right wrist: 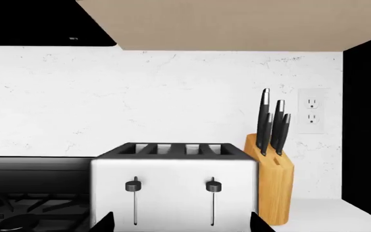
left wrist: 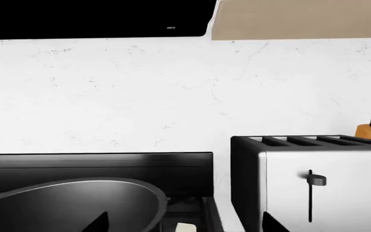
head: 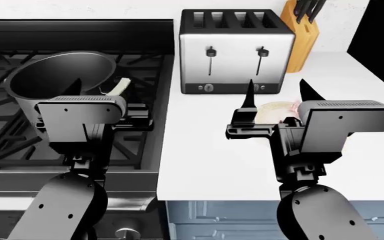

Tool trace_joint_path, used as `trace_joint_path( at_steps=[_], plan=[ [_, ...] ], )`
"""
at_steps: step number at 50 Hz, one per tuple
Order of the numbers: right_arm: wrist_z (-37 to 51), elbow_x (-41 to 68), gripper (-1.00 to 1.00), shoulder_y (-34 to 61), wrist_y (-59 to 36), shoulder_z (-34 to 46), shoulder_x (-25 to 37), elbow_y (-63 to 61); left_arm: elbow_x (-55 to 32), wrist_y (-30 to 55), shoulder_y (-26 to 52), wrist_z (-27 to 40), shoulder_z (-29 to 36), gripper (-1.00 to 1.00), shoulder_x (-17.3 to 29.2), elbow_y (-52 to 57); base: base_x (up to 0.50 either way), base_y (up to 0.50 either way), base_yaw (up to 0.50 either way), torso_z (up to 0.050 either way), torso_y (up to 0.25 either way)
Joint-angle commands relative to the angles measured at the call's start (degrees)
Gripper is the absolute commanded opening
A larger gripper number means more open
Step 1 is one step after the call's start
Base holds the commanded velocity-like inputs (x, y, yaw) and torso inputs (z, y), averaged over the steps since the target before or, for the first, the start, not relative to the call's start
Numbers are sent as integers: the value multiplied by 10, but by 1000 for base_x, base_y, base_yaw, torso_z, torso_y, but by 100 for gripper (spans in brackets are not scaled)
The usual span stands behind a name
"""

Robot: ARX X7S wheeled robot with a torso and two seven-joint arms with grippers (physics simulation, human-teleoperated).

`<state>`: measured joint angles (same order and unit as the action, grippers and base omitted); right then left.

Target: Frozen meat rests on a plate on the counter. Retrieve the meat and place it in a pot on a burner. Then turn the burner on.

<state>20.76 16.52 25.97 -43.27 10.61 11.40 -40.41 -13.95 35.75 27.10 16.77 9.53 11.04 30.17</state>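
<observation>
While plate (head: 277, 108) lies beneath it, right tool (head: 280, 96) spread wide, grasping nothing.

A white marbled backsplash (right wrist: 172, 96) with faint grey veining runs along the rear wall of the kitchen, under a pale tan upper cabinet (right wrist: 237, 24) and a black range hood (left wrist: 95, 17). A white double outlet (right wrist: 312, 117) sits on the wall to the right of a wooden knife block (right wrist: 272, 193) bristling with black handles. Beside the block stands a boxy silver four-slot toaster (head: 237, 52) with two black levers. A tall black panel (right wrist: 367, 125) closes off the far end. Below, pale blue cabinet fronts (head: 219, 220) show. Light is flat and even.
</observation>
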Motion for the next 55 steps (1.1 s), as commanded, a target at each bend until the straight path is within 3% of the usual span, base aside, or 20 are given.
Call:
trace_joint_path(
  at_steps=[1, 27, 55],
  plan=[
    [5, 4, 100, -1, 2, -3, 2, -1, -4, -1, 0, 4, 2, 100, 2, -2, -31, -434, 0, 0, 0],
    [13, 16, 100, -4, 9, -12, 9, -3, -11, -7, 0, 11, 6, 100, 7, -7, -90, -468, 0, 0, 0],
    [15, 21, 100, -1, 9, 9, 16, -5, -20, -9, 1, 18, 7, 100, 13, -6, 92, -158, 0, 0, 0]
  ],
)
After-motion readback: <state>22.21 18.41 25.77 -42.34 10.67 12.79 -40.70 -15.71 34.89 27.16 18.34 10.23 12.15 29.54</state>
